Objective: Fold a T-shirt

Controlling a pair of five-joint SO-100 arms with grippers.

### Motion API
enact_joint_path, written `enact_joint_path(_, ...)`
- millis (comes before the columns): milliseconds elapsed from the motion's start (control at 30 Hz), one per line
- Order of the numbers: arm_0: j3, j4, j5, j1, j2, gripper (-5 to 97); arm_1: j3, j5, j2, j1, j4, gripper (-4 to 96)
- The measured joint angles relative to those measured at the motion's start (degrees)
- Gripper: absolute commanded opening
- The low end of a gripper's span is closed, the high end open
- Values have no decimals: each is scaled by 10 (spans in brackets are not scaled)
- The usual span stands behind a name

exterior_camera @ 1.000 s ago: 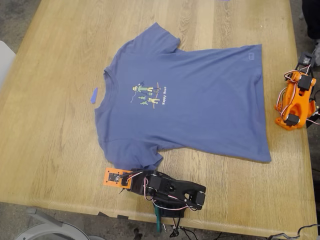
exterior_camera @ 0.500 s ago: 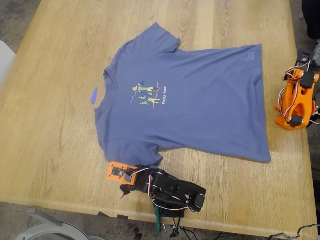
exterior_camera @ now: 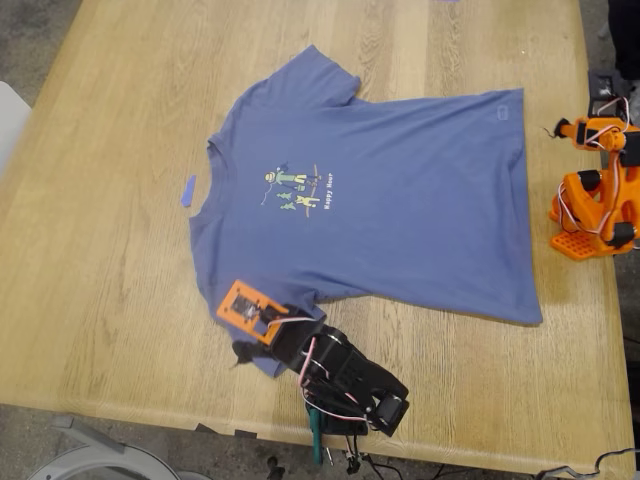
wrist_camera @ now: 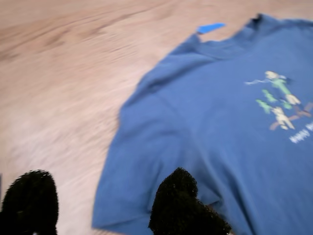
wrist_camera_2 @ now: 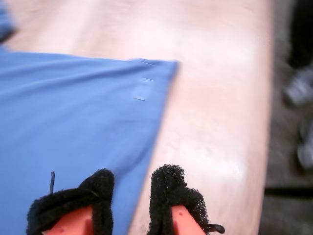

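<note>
Slate-blue cotton T-shirt [exterior_camera: 370, 200] flat, smooth on wooden table [exterior_camera: 90, 260]; bare wood around edges; my first gripper [wrist_camera: 105, 205] jaws spread over sleeve; my second gripper [wrist_camera_2: 129, 196] fuzzy pads parted at hem corner

This looks like a hobby robotics bench or small lab rather than a home room. A large pale wooden worktop [exterior_camera: 120, 250] stands on a grey concrete-like floor [exterior_camera: 25, 40]. Two small arms sit at its edges, one orange [exterior_camera: 598, 205] and one black [exterior_camera: 340, 375], with loose bundled wires [exterior_camera: 320, 405] showing. A strip of blue tape [exterior_camera: 188, 190] marks the wood beside a spread T-shirt [exterior_camera: 400, 200].
</note>
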Motion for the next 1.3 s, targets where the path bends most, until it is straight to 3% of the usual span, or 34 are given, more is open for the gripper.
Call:
enact_joint_path(233,-7,-136,4,145,-96,358,-150,1,-156,-204,-11,195)
enact_joint_path(400,-7,-209,11,159,-185,362,-243,13,-284,-354,-24,190)
enact_joint_path(700,-7,-336,25,175,-352,375,-353,17,-523,-526,-178,189)
enact_joint_path(1067,-7,-668,48,138,-588,371,-524,21,-756,-610,-269,187)
enact_joint_path(1300,-80,-779,50,123,-748,368,-606,21,-890,-628,-323,187)
